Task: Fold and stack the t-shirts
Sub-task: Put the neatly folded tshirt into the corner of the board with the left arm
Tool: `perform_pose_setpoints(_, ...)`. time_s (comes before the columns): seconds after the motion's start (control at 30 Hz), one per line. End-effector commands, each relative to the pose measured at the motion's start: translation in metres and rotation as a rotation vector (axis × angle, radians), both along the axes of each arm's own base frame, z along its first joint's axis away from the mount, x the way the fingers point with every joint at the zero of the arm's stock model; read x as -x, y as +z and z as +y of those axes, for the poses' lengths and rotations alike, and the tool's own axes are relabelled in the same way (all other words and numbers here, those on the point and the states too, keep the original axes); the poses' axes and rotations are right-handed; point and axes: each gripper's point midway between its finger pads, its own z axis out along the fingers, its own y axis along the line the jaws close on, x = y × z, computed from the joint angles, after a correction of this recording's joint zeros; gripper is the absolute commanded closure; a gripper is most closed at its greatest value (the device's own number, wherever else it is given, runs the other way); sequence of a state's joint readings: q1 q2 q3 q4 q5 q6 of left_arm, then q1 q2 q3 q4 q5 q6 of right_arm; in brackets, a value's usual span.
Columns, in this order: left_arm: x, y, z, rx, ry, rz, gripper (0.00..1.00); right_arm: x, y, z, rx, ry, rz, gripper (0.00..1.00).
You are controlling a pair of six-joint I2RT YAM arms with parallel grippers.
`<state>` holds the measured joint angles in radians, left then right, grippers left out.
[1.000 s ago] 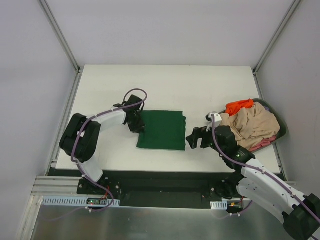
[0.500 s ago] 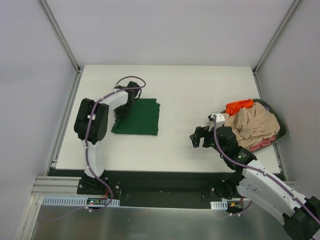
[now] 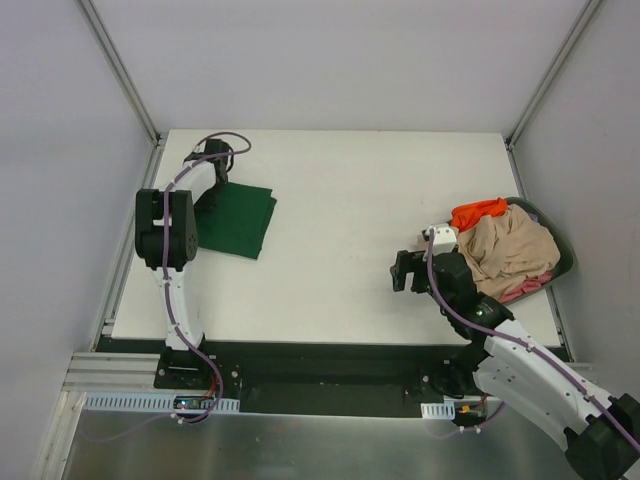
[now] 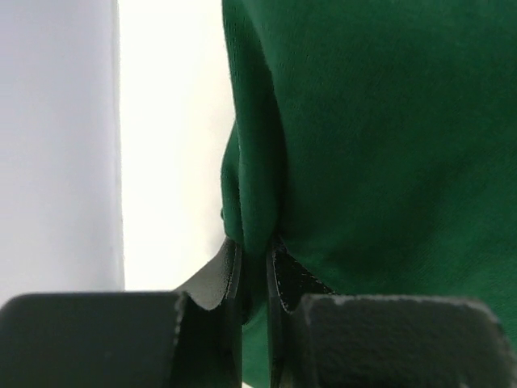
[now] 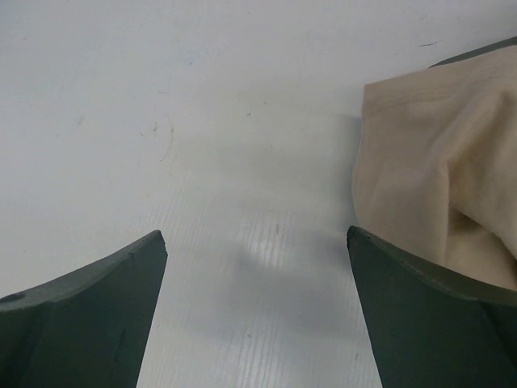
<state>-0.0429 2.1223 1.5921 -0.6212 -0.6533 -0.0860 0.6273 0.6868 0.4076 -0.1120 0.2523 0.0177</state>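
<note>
A folded dark green t-shirt [image 3: 238, 220] lies at the far left of the white table [image 3: 350, 200]. My left gripper [image 3: 214, 188] is shut on its left edge; the left wrist view shows the green cloth [image 4: 371, 137] pinched between my fingers [image 4: 220, 271]. My right gripper [image 3: 412, 270] hangs open over bare table, just left of the basket. A beige t-shirt [image 3: 505, 250] is heaped in the basket, with an orange one [image 3: 477, 211] on its far side and a pink one [image 3: 527, 288] showing at the near edge. In the right wrist view, beige cloth [image 5: 428, 170] lies beside my right finger.
The dark round basket [image 3: 562, 245] stands at the table's right edge. Metal frame posts [image 3: 120, 70] rise at the back corners. The left wall [image 4: 56, 145] stands close beside the green t-shirt.
My left gripper dragged the folded green t-shirt from the table's middle to the far left. My right gripper drew back slightly toward the basket, still open.
</note>
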Motion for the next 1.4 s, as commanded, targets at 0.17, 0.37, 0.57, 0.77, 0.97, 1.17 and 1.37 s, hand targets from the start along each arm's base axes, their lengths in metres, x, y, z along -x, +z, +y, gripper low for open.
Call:
perform_pose_setpoints(0.17,-0.015,0.033,0.033,-0.145,-0.078,0.052,1.0,-0.011,0.011,-0.011,0.043,-0.05,-0.036,0.04)
perform_pose_setpoints(0.37,-0.001,0.053,0.058,-0.256,0.043,0.103,1.0,-0.011,0.008,-0.013,0.045,-0.054,-0.027,0.04)
perform_pose_setpoints(0.57,0.005,0.056,0.062,-0.252,0.041,0.119,1.0,-0.011,0.008,-0.014,0.047,-0.059,-0.026,0.04)
perform_pose_setpoints(0.77,0.008,0.057,0.065,-0.277,0.072,0.121,0.92,-0.01,0.006,-0.014,0.048,-0.06,-0.02,0.04)
perform_pose_setpoints(0.97,0.002,0.059,0.065,-0.277,0.158,0.037,0.47,-0.009,0.006,-0.015,0.05,-0.06,-0.014,0.04)
perform_pose_setpoints(1.17,-0.005,0.061,0.046,-0.189,0.185,-0.012,0.21,-0.009,0.004,-0.015,0.05,-0.06,-0.005,0.04)
perform_pose_setpoints(1.37,-0.018,0.068,-0.034,0.168,0.117,-0.117,0.01,-0.009,0.003,-0.011,0.045,-0.048,0.008,0.04)
